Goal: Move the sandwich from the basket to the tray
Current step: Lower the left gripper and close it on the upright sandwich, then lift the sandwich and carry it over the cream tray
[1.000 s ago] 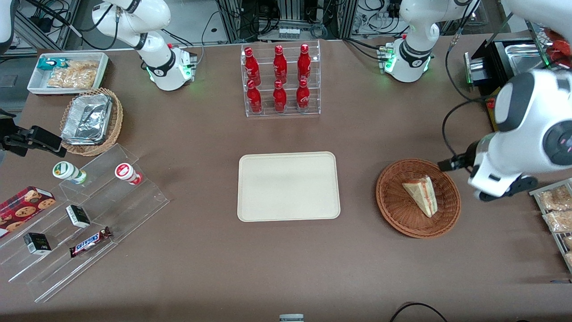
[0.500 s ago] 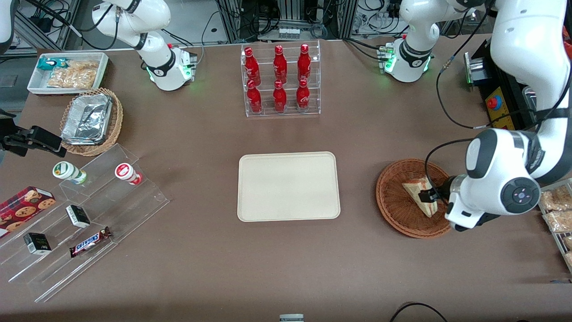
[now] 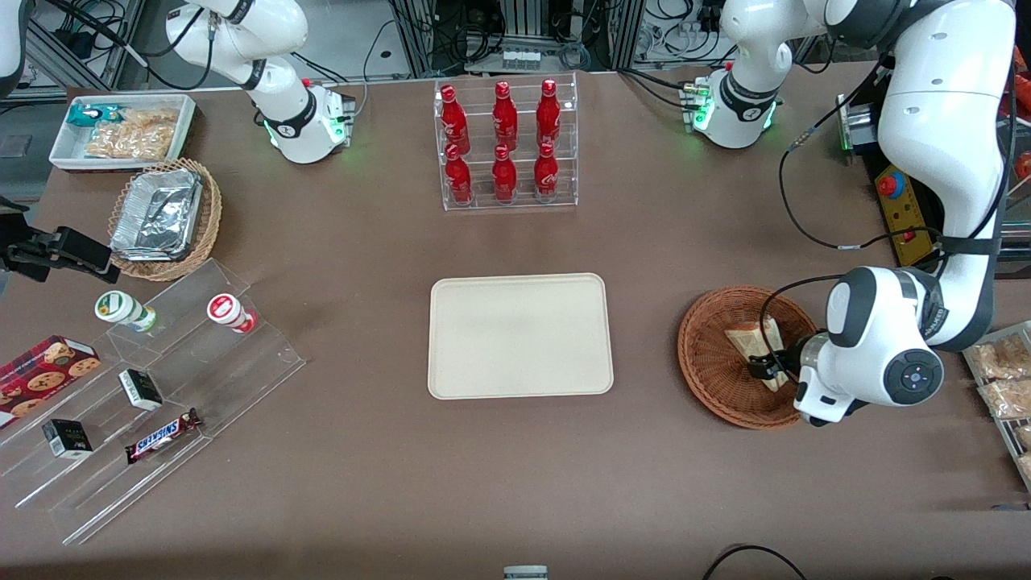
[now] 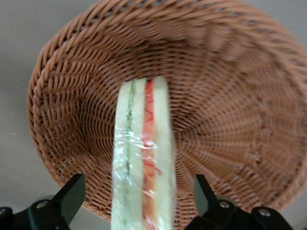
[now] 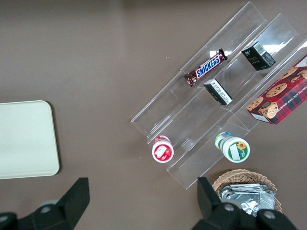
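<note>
Above the basket, the left arm's gripper lowers toward the wrapped sandwich, its fingers spread apart and clear of the bread. Meanwhile the cream tray sits bare at mid-table, near the basket, toward the parked arm's end.

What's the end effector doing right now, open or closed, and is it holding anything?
Left end effector: open, coming down over the basket, fingers still above the sandwich; not gripping it yet.
</note>
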### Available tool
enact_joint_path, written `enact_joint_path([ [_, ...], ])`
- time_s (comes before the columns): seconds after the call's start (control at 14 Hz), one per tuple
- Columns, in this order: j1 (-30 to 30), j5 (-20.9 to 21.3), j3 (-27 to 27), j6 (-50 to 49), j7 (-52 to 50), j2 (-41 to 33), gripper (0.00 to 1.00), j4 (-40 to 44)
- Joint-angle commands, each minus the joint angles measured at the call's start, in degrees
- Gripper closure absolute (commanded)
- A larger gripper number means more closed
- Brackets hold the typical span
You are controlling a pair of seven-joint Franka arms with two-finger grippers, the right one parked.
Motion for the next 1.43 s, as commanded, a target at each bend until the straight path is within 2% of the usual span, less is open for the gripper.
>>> enact_joint_path([
  [0.0,0.6,-1.5,-0.5,1.7,-0.8,-2.0,0.0,-3.9],
  [0.21,0.5,-4.9,-0.5,6.1,-1.3,-2.1,0.02,-6.7],
  [0.29,0.4,-5.1,-0.5,7.8,-2.8,-2.2,0.19,-7.6],
  [0.36,0.3,-5.0,-0.5,8.8,-4.4,-2.3,0.52,-8.1],
  [0.43,0.3,-4.9,-0.5,8.7,-4.5,-2.3,0.76,-8.1],
  [0.5,0.2,-4.8,-0.5,8.5,-4.2,-2.8,0.86,-8.1],
  [0.71,-0.3,-4.0,-1.2,7.2,-3.4,-5.4,0.89,-7.8],
  [0.93,-2.6,-4.2,-4.3,3.8,4.1,-10.5,0.89,-6.4],
  [1.07,-6.0,-4.2,-8.3,3.8,5.5,-10.8,0.87,-4.4],
  [1.21,-13.3,-4.3,-9.1,4.2,4.4,-9.3,0.86,-1.6],
  [1.36,-18.7,-4.4,-9.2,4.6,1.3,-4.9,0.86,3.0],
])
